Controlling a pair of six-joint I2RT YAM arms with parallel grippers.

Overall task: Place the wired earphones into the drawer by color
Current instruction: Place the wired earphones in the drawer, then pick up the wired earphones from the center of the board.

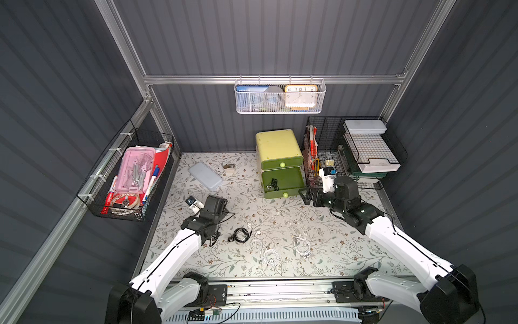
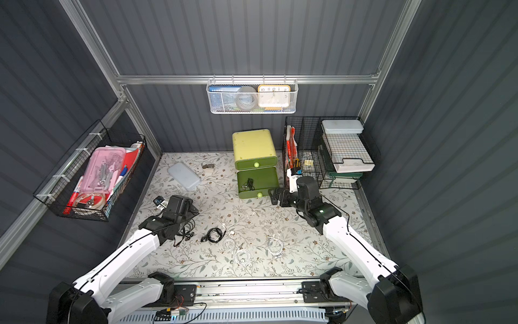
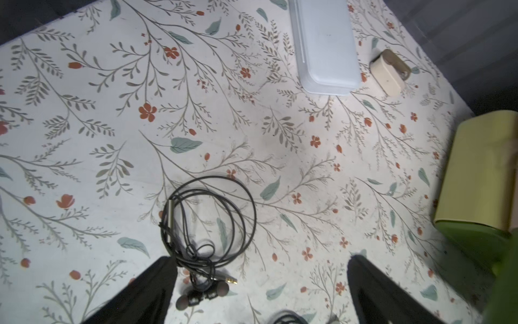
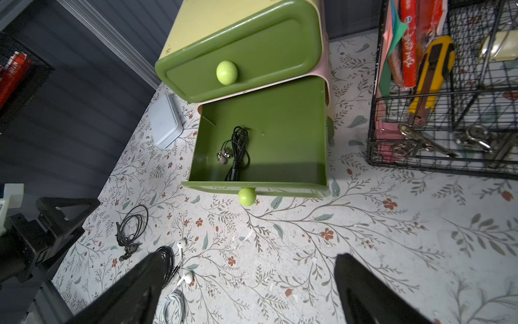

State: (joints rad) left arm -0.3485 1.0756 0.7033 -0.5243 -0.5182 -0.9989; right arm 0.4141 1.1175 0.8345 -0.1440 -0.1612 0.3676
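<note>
The green drawer unit (image 1: 279, 146) stands at the back. Its upper drawer (image 4: 238, 53) is shut. The lower drawer (image 4: 280, 131) is pulled out, with black wired earphones (image 4: 238, 151) lying inside. On the mat lie a black coil (image 1: 241, 234) and three white coils (image 1: 256, 244) (image 1: 270, 256) (image 1: 302, 245). Another black set (image 3: 207, 224) lies just ahead of my left gripper (image 3: 260, 280), which is open and empty above the mat. My right gripper (image 1: 307, 196) hovers open and empty in front of the open drawer, to its right.
A grey-blue flat case (image 1: 205, 176) and a small beige item (image 1: 229, 167) lie at the back left of the mat. A black wire rack (image 1: 350, 151) stands at the back right. A wire basket (image 1: 126, 179) hangs on the left wall.
</note>
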